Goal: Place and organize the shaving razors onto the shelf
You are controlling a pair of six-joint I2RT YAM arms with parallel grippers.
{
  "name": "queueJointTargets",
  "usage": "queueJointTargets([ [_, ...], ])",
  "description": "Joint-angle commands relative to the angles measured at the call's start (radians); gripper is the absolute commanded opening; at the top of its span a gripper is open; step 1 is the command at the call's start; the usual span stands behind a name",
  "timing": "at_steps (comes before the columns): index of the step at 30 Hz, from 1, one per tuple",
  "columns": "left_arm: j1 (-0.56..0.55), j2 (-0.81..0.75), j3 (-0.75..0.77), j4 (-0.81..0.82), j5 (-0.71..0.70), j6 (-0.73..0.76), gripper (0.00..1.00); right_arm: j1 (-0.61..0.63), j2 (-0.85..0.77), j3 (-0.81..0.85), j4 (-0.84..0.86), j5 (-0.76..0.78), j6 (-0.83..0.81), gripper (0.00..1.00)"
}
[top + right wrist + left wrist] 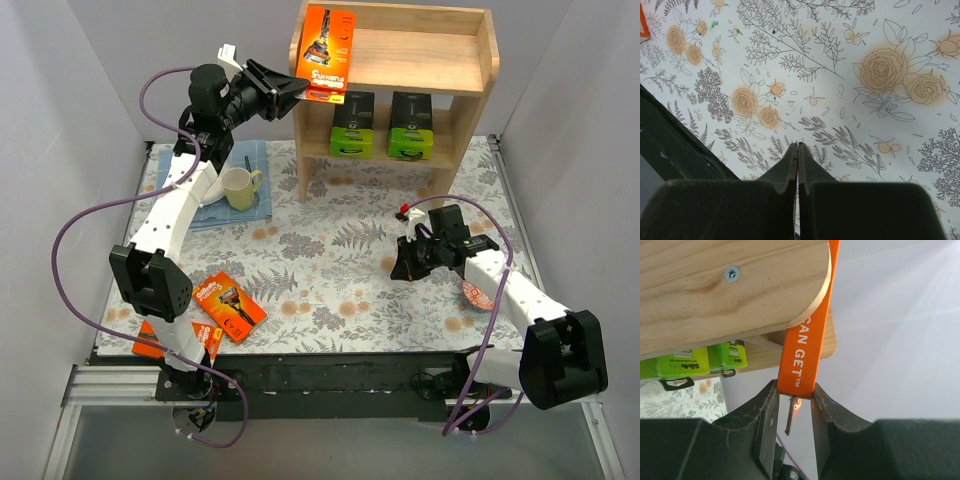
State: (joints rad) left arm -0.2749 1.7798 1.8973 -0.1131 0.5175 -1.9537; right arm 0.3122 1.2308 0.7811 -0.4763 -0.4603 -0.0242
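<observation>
My left gripper [300, 92] is raised at the top left corner of the wooden shelf [470, 60] and is shut on the lower edge of an orange razor pack [330, 50]. In the left wrist view the pack's thin edge [805, 340] runs up past the rounded side panel [715, 290] from between my fingers [795, 395]. Two green packs [352, 125] [411, 125] stand on the lower tier. One orange pack [230, 307] lies flat on the table at the near left. Another orange pack [160, 345] is partly hidden under the left arm. My right gripper [405, 265] [798, 146] is shut and empty, low over the floral cloth.
A cream mug [240, 187] stands on a blue cloth [215, 200] left of the shelf. A small red item [404, 211] lies by the right gripper, and a reddish patch [478, 295] beside the right arm. Grey walls close in on both sides.
</observation>
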Motion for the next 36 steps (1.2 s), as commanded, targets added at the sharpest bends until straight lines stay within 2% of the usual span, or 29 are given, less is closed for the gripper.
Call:
queueJointTargets([
  [1, -0.014, -0.007, 0.08, -0.043, -0.105, -0.212, 0.0, -0.016, -0.033, -0.017, 0.01, 0.022, -0.026, 0.01],
  [3, -0.017, 0.004, 0.098, -0.051, -0.106, -0.241, 0.14, -0.024, -0.031, -0.019, 0.011, 0.026, -0.026, 0.01],
  [4, -0.018, 0.009, 0.106, -0.053, -0.105, -0.247, 0.16, -0.027, -0.03, -0.019, 0.011, 0.026, -0.026, 0.01],
  [9, -0.021, 0.033, 0.131, -0.034, -0.093, -0.252, 0.4, -0.033, -0.019, -0.023, 0.021, 0.017, -0.025, 0.01],
  [18, -0.026, 0.018, 0.082, -0.031, -0.082, -0.238, 0.49, -0.039, -0.013, -0.031, 0.031, -0.009, -0.014, 0.01],
  [19, -0.026, -0.008, 0.066, -0.037, -0.085, -0.216, 0.55, -0.039, -0.013, -0.02, 0.022, -0.026, -0.016, 0.01],
  [21, -0.026, -0.045, 0.036, -0.04, -0.089, -0.17, 0.6, -0.041, -0.016, -0.005, 0.016, -0.044, -0.017, 0.01],
  [25, -0.02, -0.167, -0.061, -0.022, -0.056, -0.022, 0.83, -0.041, -0.025, 0.033, 0.024, -0.052, -0.016, 0.02],
  [28, -0.015, -0.215, -0.104, -0.031, -0.034, 0.087, 0.86, -0.041, -0.024, 0.04, 0.024, -0.046, -0.016, 0.02],
  [30, -0.015, -0.246, -0.15, -0.037, -0.031, 0.174, 0.72, -0.041, -0.024, 0.037, 0.03, -0.049, -0.016, 0.02],
  [31, -0.015, -0.249, -0.159, -0.052, -0.054, 0.193, 0.56, -0.041, -0.027, 0.035, 0.033, -0.054, -0.011, 0.02],
  [32, -0.015, -0.249, -0.165, -0.062, -0.071, 0.209, 0.24, -0.041, -0.028, 0.03, 0.036, -0.057, -0.01, 0.02],
  [33, -0.015, -0.244, -0.165, -0.071, -0.089, 0.225, 0.07, -0.041, -0.03, 0.026, 0.041, -0.058, -0.006, 0.02],
  [34, -0.015, -0.238, -0.162, -0.074, -0.105, 0.234, 0.0, -0.041, -0.036, 0.023, 0.045, -0.06, -0.005, 0.02],
  [36, -0.015, -0.206, -0.142, -0.074, -0.102, 0.237, 0.0, -0.041, -0.043, 0.012, 0.053, -0.055, -0.003, 0.02],
])
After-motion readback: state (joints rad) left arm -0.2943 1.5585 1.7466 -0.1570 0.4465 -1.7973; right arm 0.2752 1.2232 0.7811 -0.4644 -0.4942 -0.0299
